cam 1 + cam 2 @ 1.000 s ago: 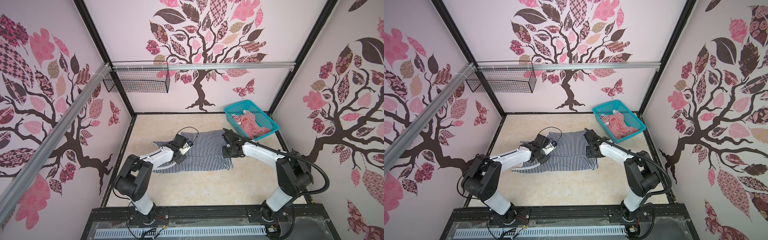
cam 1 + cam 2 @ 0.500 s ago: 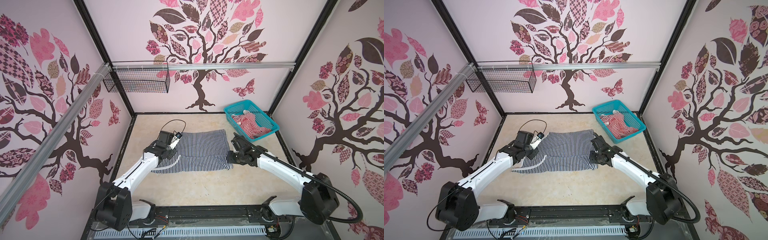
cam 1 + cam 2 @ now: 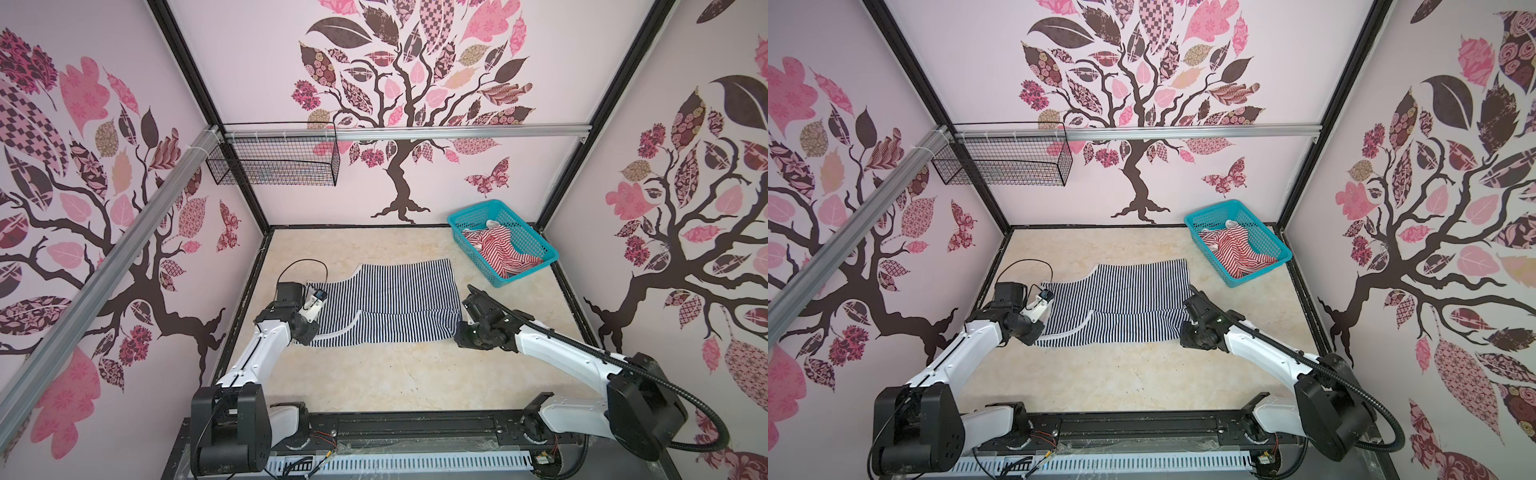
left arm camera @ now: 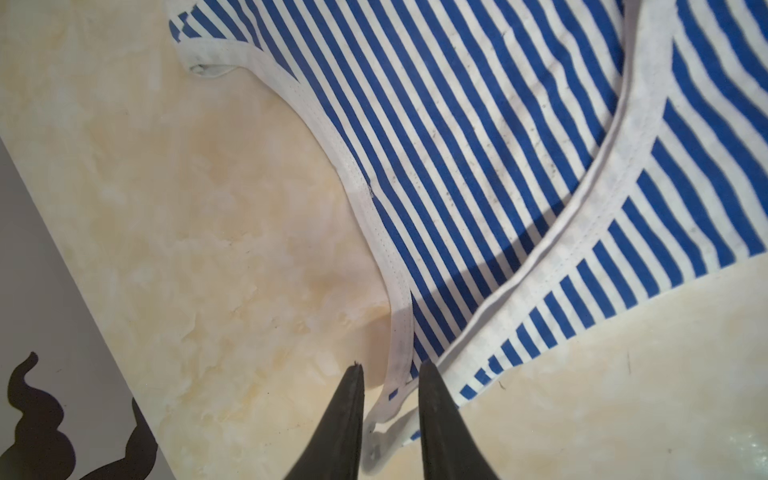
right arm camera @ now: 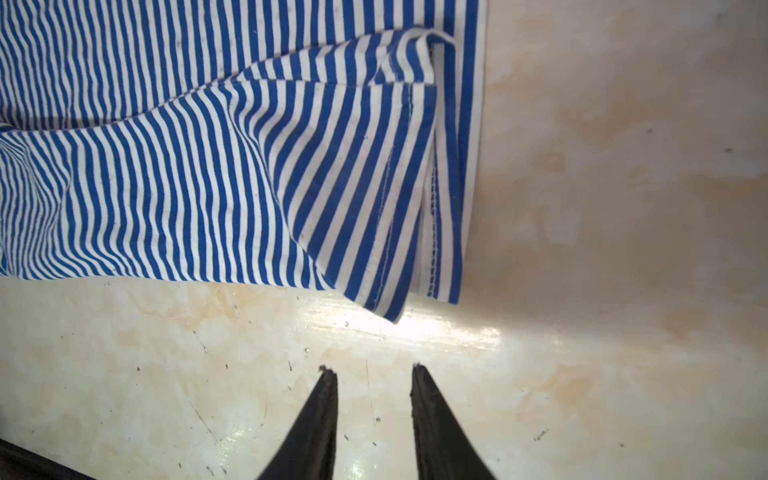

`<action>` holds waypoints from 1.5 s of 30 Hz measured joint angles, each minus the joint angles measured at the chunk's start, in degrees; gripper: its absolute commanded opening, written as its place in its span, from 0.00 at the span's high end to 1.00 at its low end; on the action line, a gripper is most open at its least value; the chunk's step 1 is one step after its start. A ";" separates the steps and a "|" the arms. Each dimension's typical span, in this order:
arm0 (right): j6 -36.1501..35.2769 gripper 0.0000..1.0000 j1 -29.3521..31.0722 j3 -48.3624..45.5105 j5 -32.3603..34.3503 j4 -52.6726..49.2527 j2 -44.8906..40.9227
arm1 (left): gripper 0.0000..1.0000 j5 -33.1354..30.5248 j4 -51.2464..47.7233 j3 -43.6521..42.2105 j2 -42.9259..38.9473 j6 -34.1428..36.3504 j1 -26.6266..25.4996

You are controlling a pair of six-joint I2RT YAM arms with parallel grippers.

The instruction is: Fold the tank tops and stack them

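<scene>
Against the view of a second ago, the left arm is now off the middle of the navy-and-white tank top (image 3: 390, 299) and the arms sit at its two ends. The flap they were over lies folded onto the body, with a straight edge along the length in both top views. In my judgement the first fold is set and the arms are lining up for the next one.

The top lies flat on the desk (image 3: 374, 374), just beside the teal basket (image 3: 525, 269), with its hem end toward the basket and its straps pointing away from it. The red-and-white tank top (image 3: 498, 253) is crumpled inside the basket, untouched.

The right gripper (image 5: 372, 370) is at the hem corner on the basket's side. Its jaws are apart over bare desk, just short of the cloth and holding nothing. The left gripper (image 4: 390, 370) is at the end farthest from the basket. Its jaws are apart astride the strap end (image 4: 386, 415), and no pinch shows.

The cloth is a thin, limp knit with narrow blue-and-white stripes. It ripples near the stitched hem (image 5: 432, 208), where one layer lifts in a soft peak. Broad white edging (image 4: 365, 195), slightly grubby, curves round the armhole and neck. The desk is glossy, cream and marbled, and likely slippery under fabric. The basket is rigid plastic mesh.
</scene>
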 measured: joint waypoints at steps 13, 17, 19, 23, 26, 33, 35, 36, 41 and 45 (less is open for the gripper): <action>-0.11 0.73 0.00 0.07 0.57 3.06 6.16 | 0.74 0.66 2.21 -3.82 3.74 2.91 0.85; -0.31 0.75 0.00 0.87 0.94 3.58 8.57 | 0.75 0.17 4.74 -3.87 7.37 3.06 2.25; -0.55 0.77 0.00 1.53 1.25 3.91 9.46 | 0.75 0.44 5.66 -3.67 8.98 3.13 3.30; -1.70 0.89 -0.07 2.38 2.23 3.93 9.84 | 0.77 0.31 8.81 -2.69 10.95 3.52 5.42; -2.67 1.00 -0.09 3.65 3.30 3.28 9.84 | 0.78 -0.07 10.27 -1.55 12.57 3.93 6.56; -4.31 1.00 -0.13 5.64 5.03 1.09 9.81 | 0.78 -0.61 10.86 -0.85 13.46 4.74 6.80; -5.03 1.00 -0.13 5.64 4.98 -0.07 9.81 | 0.78 -0.61 10.82 -0.76 13.55 4.83 6.80; -5.31 1.00 -0.13 5.64 4.96 -0.66 9.79 | 0.78 -0.63 10.80 -0.72 13.62 4.92 6.80; -7.65 1.00 -0.11 5.64 3.87 -3.72 7.74 | 0.79 -1.27 11.02 0.02 14.47 5.51 6.80; -8.70 1.00 -0.11 5.90 3.45 -5.18 4.61 | 0.79 -1.73 10.91 0.94 15.37 5.70 6.80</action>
